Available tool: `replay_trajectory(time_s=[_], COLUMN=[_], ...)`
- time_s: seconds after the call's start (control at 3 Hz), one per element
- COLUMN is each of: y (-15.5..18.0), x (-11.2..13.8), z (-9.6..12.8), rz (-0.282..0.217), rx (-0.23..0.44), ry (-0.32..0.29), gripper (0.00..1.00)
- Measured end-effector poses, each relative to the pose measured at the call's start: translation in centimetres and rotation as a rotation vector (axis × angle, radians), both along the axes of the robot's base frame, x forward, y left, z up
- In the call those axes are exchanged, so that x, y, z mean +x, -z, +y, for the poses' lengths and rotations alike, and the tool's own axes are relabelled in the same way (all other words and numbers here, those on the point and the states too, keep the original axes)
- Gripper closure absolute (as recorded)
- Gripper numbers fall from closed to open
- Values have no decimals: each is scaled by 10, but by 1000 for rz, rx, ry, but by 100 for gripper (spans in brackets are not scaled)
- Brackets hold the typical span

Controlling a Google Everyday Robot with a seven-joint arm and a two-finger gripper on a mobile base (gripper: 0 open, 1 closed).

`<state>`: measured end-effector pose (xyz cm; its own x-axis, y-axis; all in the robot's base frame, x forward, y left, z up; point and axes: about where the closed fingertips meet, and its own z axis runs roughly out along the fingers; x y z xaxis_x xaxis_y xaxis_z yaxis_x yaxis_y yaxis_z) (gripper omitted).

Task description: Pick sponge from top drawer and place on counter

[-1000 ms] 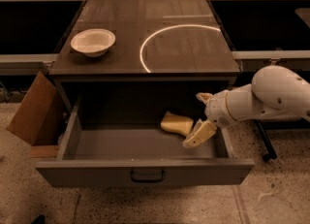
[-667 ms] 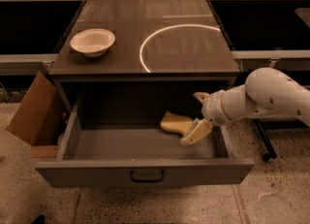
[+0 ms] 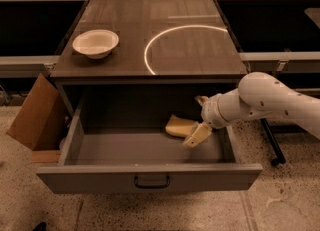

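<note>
Presently: sponge [image 3: 178, 126], pale yellow foam block with a curved edge, lying right of centre on the plain grey floor of the open top drawer [image 3: 150, 179]. Gripper [image 3: 196, 122], fingers spread, empty, just beside the sponge's right end. Counter [image 3: 200, 57], dark and wood-grained.

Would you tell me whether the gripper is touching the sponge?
Cannot tell: in the camera view the gripper, inside the top drawer, overlaps the sponge; depth is unclear.

White bowl [image 3: 95, 43], cardboard box [image 3: 37, 114] (tilted)
</note>
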<state>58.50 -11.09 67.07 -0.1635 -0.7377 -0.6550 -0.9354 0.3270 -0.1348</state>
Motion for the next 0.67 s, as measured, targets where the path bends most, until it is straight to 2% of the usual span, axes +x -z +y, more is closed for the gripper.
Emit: replay_trajectory(time_s=[0.67], y=[30], x=[10], z=[11], rz=[34], rx=[-57], ry=[-8], gripper=[0])
